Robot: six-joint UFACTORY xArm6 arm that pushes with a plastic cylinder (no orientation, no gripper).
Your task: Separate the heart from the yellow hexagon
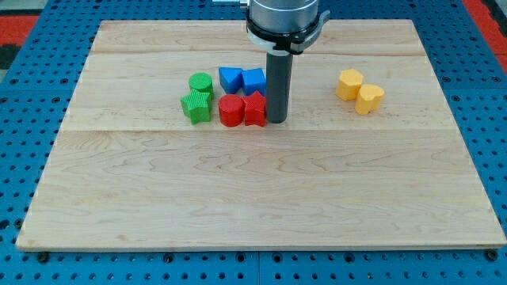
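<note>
A yellow hexagon (349, 83) sits at the view's right on the wooden board, touching a yellow heart (369, 99) just below and to its right. My tip (276, 119) is down on the board near the middle, far left of both yellow blocks, right beside a red star-like block (255, 109).
A cluster lies left of my tip: a red cylinder (230, 110), two blue blocks (230, 78) (253, 80), a green cylinder (201, 83) and a green star (196, 106). The board (261, 198) rests on a blue perforated table.
</note>
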